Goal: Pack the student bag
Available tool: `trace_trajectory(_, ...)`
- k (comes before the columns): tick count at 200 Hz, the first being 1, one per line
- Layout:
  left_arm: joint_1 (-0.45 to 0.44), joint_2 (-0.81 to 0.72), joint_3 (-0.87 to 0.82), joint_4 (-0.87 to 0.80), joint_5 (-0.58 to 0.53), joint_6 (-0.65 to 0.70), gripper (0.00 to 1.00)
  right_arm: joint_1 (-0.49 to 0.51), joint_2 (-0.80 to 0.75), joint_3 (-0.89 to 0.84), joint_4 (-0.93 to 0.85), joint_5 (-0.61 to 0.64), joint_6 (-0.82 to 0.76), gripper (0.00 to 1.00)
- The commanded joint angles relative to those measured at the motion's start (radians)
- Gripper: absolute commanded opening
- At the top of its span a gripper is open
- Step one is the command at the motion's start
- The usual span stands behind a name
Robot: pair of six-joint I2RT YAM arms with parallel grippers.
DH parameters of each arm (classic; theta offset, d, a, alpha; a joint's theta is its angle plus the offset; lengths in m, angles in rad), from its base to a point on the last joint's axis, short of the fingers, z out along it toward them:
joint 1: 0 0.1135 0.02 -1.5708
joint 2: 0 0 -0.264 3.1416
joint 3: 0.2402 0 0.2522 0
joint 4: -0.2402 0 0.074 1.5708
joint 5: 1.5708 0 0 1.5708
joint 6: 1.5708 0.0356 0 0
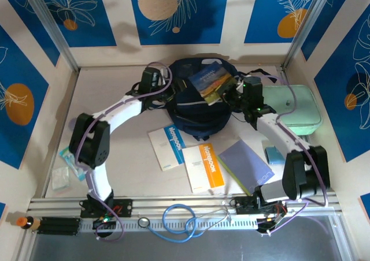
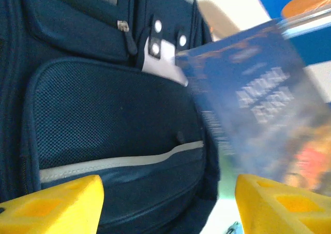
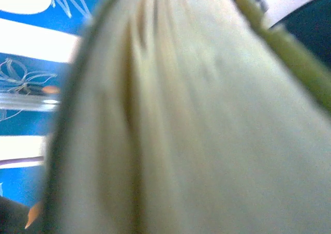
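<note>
Blue flower-print walls box in the bench (image 1: 130, 157), and the student bag (image 1: 196, 119) lies at the middle of its far edge. A blue-covered book (image 1: 209, 83) sits tilted at the bag's top. My right fingers (image 1: 238, 93) are at the book's right edge, with page edges hard up against that wrist camera (too close for me to tell whether they are clamped on it). My left fingers (image 2: 57, 205) stand wide apart with nothing between them, just beside the bag's mesh front pocket (image 2: 114, 110).

My worry is that nothing pins the bag. If the book catches the lip of the opening, I reckon a push will slide the whole bag or collapse its mouth. A weak hold could also let the book tip out onto the bench.
</note>
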Motion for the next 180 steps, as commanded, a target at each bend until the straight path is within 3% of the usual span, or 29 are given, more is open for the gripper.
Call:
trace_trajectory(1, -0.040, 0.099, 0.128, -0.138, 0.063, 0.118, 0.68, -0.041, -0.072, -0.001, -0.165, 0.089, -0.165, 0.01)
trace_trajectory(38, -0.058, 0.280, 0.342, -0.358, -0.023, 0.174, 0.67, -0.120, -0.080, 0.011, -0.302, 0.093, -0.226, 0.01)
trace_trajectory(66, -0.059, 0.335, 0.354, -0.432, -0.080, 0.164, 0.66, -0.138, -0.015, 0.045, -0.368, 0.070, -0.262, 0.01)
trace_trajectory(137, -0.054, 0.174, 0.045, -0.420, -0.212, 0.152, 0.67, -0.032, 0.228, 0.168, -0.379, -0.038, -0.358, 0.00)
trace_trajectory(152, -0.055, 0.141, 0.033, -0.418, -0.206, 0.211, 0.67, -0.025, 0.244, 0.188, -0.354, -0.070, -0.361, 0.00)
trace_trajectory(180, -0.063, 0.108, 0.138, -0.527, -0.234, 0.463, 0.70, -0.050, 0.211, 0.227, -0.342, -0.104, -0.355, 0.00)
